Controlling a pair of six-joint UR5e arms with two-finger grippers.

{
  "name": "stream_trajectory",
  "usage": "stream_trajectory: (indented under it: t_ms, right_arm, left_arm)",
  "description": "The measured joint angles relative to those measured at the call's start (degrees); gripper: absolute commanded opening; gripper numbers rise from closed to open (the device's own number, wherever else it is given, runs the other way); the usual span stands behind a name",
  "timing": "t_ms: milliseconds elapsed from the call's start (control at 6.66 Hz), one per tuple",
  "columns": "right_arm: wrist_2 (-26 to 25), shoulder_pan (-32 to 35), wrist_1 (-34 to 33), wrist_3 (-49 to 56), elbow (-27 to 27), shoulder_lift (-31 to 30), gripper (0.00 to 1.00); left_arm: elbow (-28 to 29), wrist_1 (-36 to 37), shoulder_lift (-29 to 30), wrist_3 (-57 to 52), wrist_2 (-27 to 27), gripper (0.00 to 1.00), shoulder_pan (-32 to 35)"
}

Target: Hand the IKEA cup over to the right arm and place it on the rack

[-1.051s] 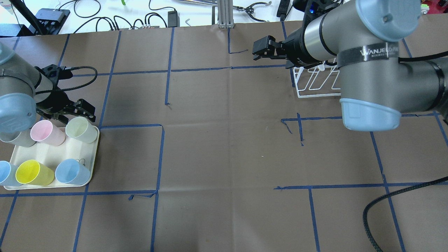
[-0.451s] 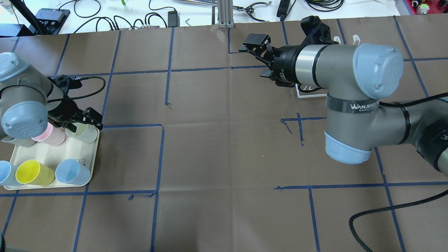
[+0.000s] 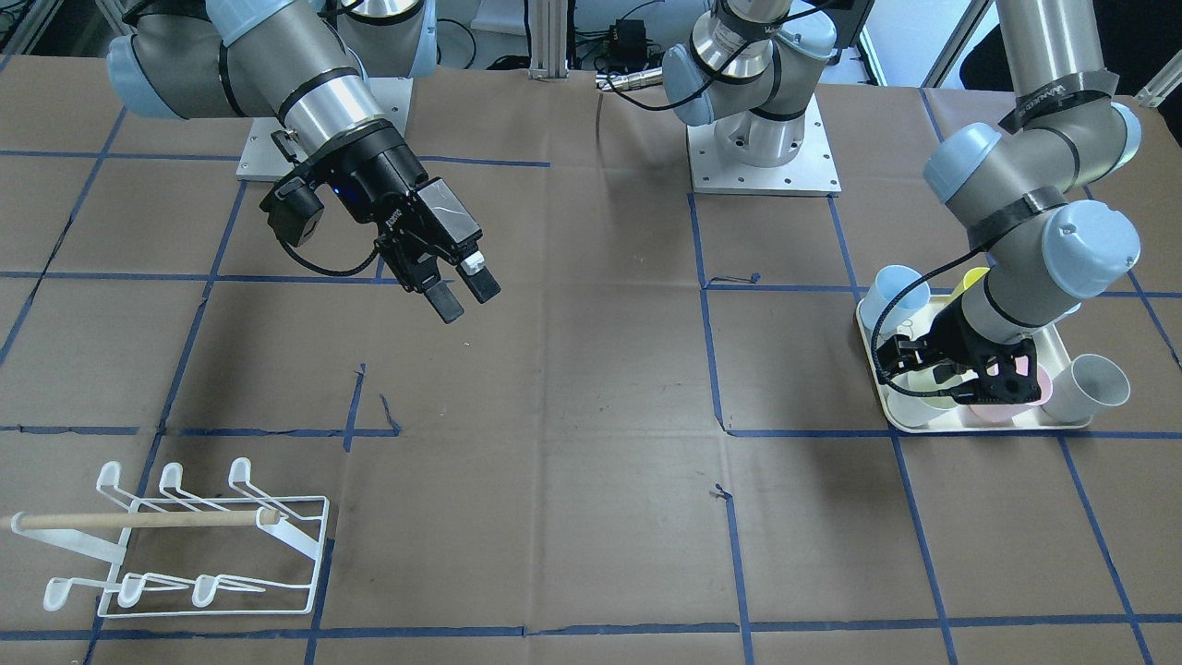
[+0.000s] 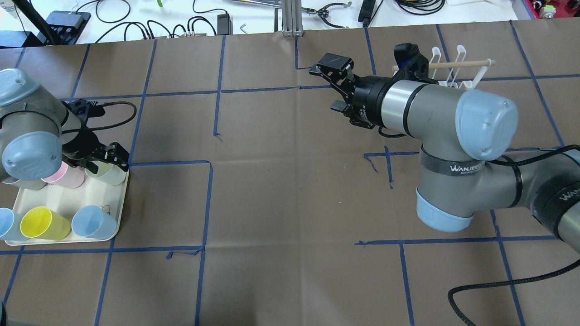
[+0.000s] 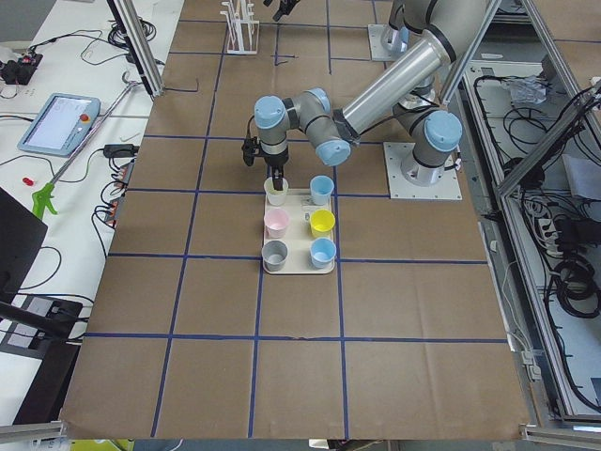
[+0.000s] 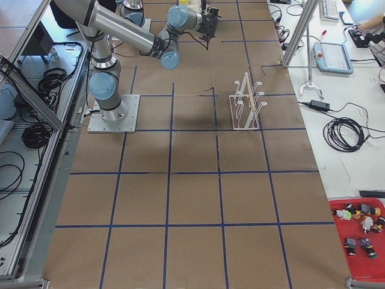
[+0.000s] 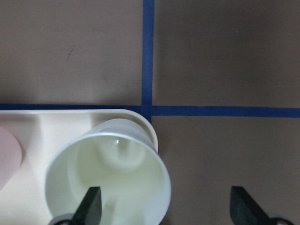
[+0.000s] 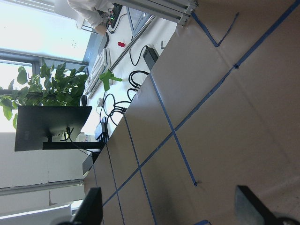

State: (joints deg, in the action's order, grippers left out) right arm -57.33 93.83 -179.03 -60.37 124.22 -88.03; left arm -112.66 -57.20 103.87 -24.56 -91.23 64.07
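The pale green IKEA cup (image 4: 110, 173) lies at the far corner of the cream tray (image 4: 120, 213). My left gripper (image 4: 107, 156) hangs open just over it. In the left wrist view this cup (image 7: 108, 173) fills the lower left, with one finger (image 7: 91, 206) inside its mouth and the other outside to the right. The right arm (image 4: 435, 113) reaches over the table's far middle, its right gripper (image 4: 328, 85) open and holding nothing. The white wire rack (image 3: 185, 545) with its wooden dowel stands apart from it.
Pink (image 4: 68, 177), yellow (image 4: 43, 222), blue (image 4: 93, 222) and grey (image 4: 20, 183) cups also lie on the tray. Blue tape lines grid the brown table cover. Cables and tools lie past the table's far edge (image 4: 204, 22). A thick braided cable (image 4: 489, 290) loops at the near right.
My left gripper has come down closer onto the pale green cup. The right arm has swung nearer, so that the rack's dowel now shows, and its gripper has shifted toward the table's middle.
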Motion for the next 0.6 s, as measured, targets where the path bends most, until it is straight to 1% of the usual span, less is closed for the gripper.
stream_trajectory:
  t_ms: [150,300,451,601]
  right_arm:
    - [0.35,0.05,-1.21,-1.99,0.45,0.02,0.99]
    - [0.51,0.09,-4.78,-4.64,1.57,0.46,0.99]
    - [0.59,0.11,-10.64,-6.61,3.19,1.82,0.99]
    - [1.04,0.12,-17.49,-9.12,4.44,4.10,0.99]
  left_arm:
    - [0.06,0.04,0.01,-0.11,-0.41,0.09,-0.03]
    - [0.27,0.09,0.02,-0.21,-0.55,0.04,-0.06]
    - [0.59,0.16,-0.04,-0.37,-0.56,0.00,-0.11]
    - [1.12,0.21,-0.32,-0.58,-0.37,0.00,-0.13]
